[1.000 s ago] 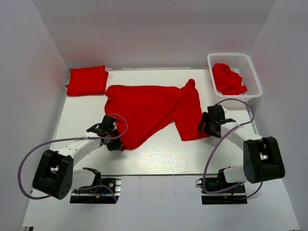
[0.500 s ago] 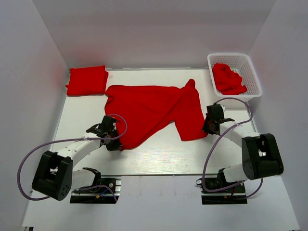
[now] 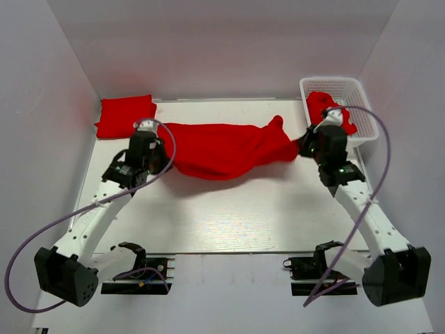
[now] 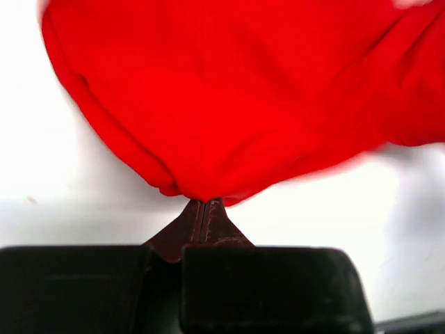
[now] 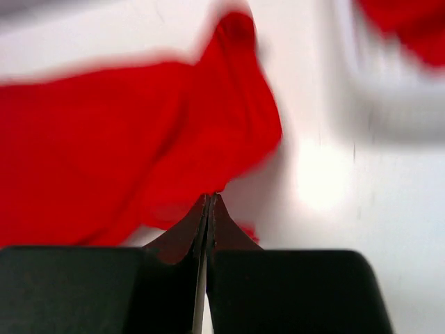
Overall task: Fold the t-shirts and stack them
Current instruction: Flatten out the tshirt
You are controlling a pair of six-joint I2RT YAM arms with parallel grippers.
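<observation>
Where the two arms reach out from the near edge of the table point(image 3: 229, 223), each ends at one end of a single red shirt point(image 3: 222, 149) stretched left to right across the far half.

Left gripper point(image 3: 161, 154): jaws pressed together on the shirt's left end. In the left wrist view the fingertips point(image 4: 198, 219) meet, with a bunch of cloth pinched at their point and fabric spreading away beyond them.

Right gripper point(image 3: 304, 146): jaws likewise clamped on the shirt's right end. The right wrist view is blurred, yet the closed fingertips point(image 5: 196, 223) plainly meet red cloth.

Between the two grips the shirt forms a long band, its near edge sagging in a shallow curve toward the table's centre. Whether the middle touches the surface cannot be told. A peak of cloth rises from its far edge near the right end.

Far left corner: a folded shirt point(image 3: 125, 116), flat and roughly square, close to the left arm's wrist.

Far right corner: a white lattice basket point(image 3: 366, 115) holding a crumpled shirt point(image 3: 318, 102), partly hidden by the right wrist.
</observation>
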